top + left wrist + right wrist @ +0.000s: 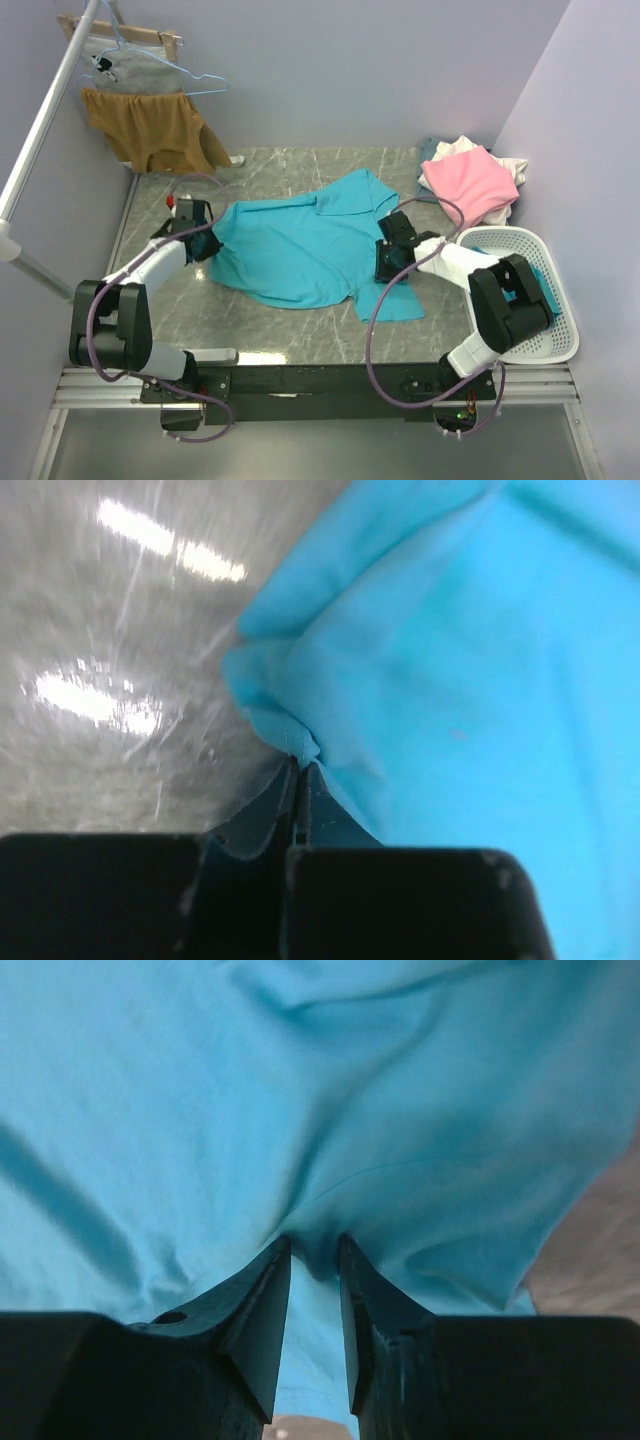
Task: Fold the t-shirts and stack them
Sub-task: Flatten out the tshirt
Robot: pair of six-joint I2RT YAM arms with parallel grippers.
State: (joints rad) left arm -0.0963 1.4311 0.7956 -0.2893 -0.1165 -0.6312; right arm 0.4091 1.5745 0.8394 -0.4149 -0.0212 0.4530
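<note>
A turquoise t-shirt (300, 250) lies spread and rumpled across the middle of the marble table (300, 335). My left gripper (205, 243) is at its left edge, shut on a pinch of the hem; the left wrist view has the fingertips (300, 765) together with the turquoise t-shirt (450, 680) bunched at them. My right gripper (388, 268) is at the shirt's right side. In the right wrist view its jaws (313, 1250) stand narrow, with a fold of the turquoise t-shirt (300, 1090) puckered between the tips. A pink t-shirt (470, 180) tops a pile at the back right.
White cloth (455, 148) and pale blue cloth (432, 150) lie under the pink one. A white basket (560, 340) stands at the right with teal cloth (543, 285) in it. A mustard garment (150, 130) hangs at the back left by a rail (45, 120).
</note>
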